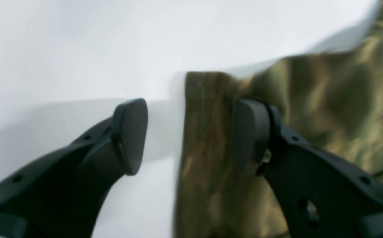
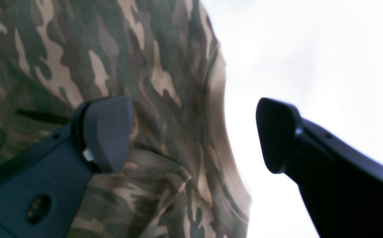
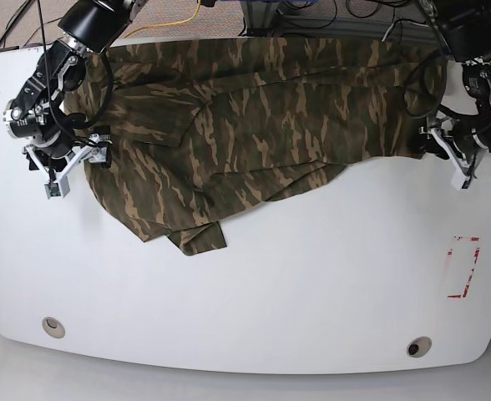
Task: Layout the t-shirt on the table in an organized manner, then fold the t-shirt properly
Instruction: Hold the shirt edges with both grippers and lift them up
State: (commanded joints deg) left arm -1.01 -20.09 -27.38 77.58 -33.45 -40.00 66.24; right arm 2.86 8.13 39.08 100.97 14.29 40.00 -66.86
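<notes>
**Soft camouflage cloth, two edges to take**

We see the t-shirt spread loosely across the far half of the table, rumpled, with a folded flap trailing toward us near its lower edge. It is not yet laid out flat. We judge it light, limp and easily bunched: it will drape and drag instead of holding a shape, so lifting by one point would stretch or twist it.

Our left gripper stands with its jaws wide apart, straddling a straight edge of the cloth; one finger sits over the fabric, the other over bare table. Our right gripper is likewise spread wide at the opposite side, one finger above the camouflage, the other beyond its curved hem. Neither holds anything.

We judge the hems at these two edges the best places to pinch, taking both layers and pulling evenly apart.

We see no containers here.
</notes>
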